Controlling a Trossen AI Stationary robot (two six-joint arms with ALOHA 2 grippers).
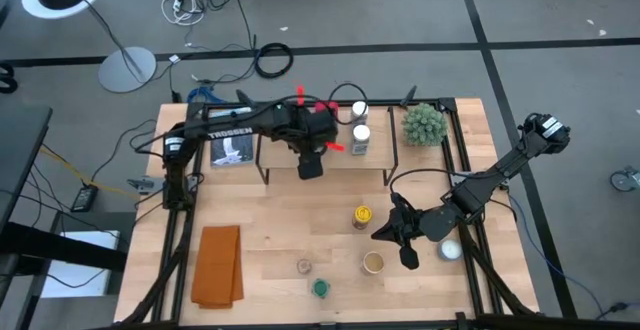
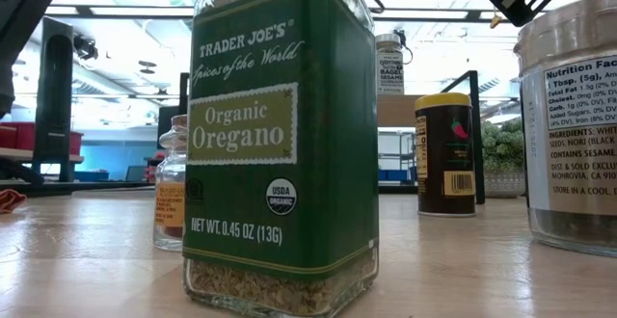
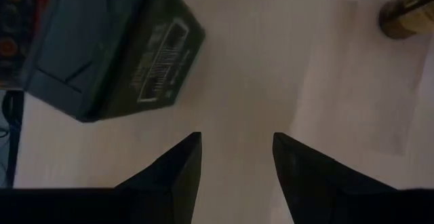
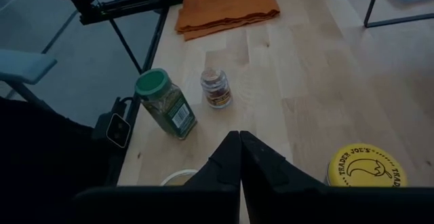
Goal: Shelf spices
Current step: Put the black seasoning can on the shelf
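The shelf [image 1: 355,168] stands at the table's far middle, and two white-capped jars [image 1: 359,125] stand on its right part. My left gripper [image 1: 311,170] hangs over the shelf's near edge, pointing steeply down. It is open, with only bare board [image 3: 244,61] between its fingers [image 3: 237,137]. A dark rectangular tin [image 3: 115,41] rests on the board just beside them, apart from them. On the tabletop stand the yellow-lidded [image 1: 362,215], tan-lidded [image 1: 373,262], green-lidded [image 1: 320,288] and small amber [image 1: 303,266] jars. My right gripper [image 1: 378,235] hovers shut between them [image 4: 240,134].
A spiky green plant ball [image 1: 424,123] sits at the shelf's right end. A white dome [image 1: 450,250] lies right of my right gripper, and an orange cloth [image 1: 218,265] lies at the near left. A printed card [image 1: 232,150] lies left of the shelf.
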